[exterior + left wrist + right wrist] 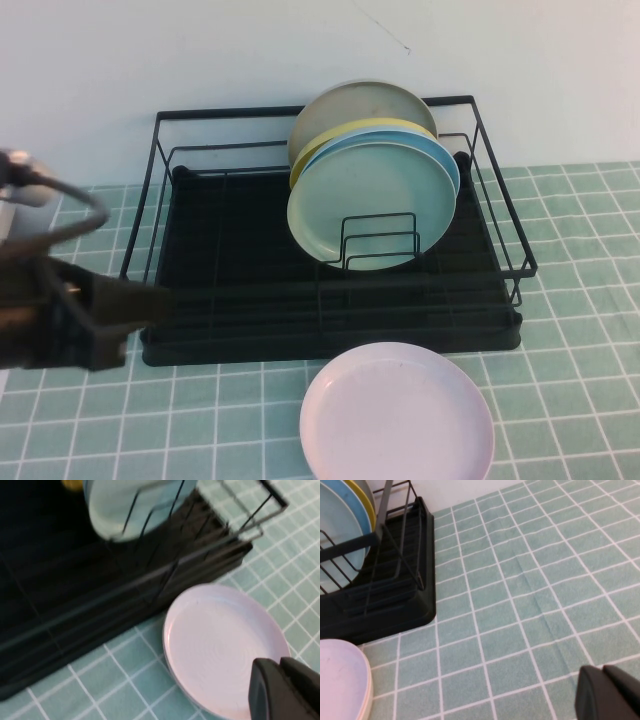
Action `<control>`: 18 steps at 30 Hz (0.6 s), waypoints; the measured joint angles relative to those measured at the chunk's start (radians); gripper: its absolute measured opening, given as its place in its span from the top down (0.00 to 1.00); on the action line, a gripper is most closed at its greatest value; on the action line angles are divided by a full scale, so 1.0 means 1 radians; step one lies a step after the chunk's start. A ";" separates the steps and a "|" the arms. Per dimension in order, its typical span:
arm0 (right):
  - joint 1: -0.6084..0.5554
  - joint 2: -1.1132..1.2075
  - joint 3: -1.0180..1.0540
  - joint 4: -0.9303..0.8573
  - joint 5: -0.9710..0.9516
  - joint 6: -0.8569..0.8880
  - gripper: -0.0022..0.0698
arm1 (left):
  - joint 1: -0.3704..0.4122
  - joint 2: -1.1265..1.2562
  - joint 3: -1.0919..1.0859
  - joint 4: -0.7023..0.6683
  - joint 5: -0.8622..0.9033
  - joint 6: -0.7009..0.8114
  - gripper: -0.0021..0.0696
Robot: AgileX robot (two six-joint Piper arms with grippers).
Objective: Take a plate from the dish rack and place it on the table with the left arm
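Plate (397, 413) flat on table (580, 400), unmarked.

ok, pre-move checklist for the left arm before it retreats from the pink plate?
1. Round pale pink matte plate flat on the green tiled table: ok.
2. Plate outside the black wire dish rack: ok.
3. Left gripper shut, holding nothing, well above the plate: ok.
4. Mint-green plate and the other plates upright in the rack: ok.
5. Right gripper shut over bare tiles, beside the rack: ok.
6. Left arm's path clear of the rack: cannot tell.
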 joint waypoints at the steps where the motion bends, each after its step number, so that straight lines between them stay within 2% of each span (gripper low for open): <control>1: 0.000 0.000 0.000 0.000 0.000 0.000 0.97 | 0.000 -0.041 0.002 0.007 -0.002 -0.002 0.96; 5: 0.000 0.000 0.000 0.000 0.000 0.000 0.97 | 0.002 -0.213 0.031 0.015 -0.058 -0.020 0.97; 11: 0.000 0.000 0.000 0.000 0.000 0.000 0.97 | 0.002 -0.480 0.194 0.029 -0.242 -0.032 0.97; 18: 0.000 0.000 0.000 0.000 0.000 0.000 0.97 | 0.002 -0.616 0.353 -0.019 -0.314 -0.036 0.97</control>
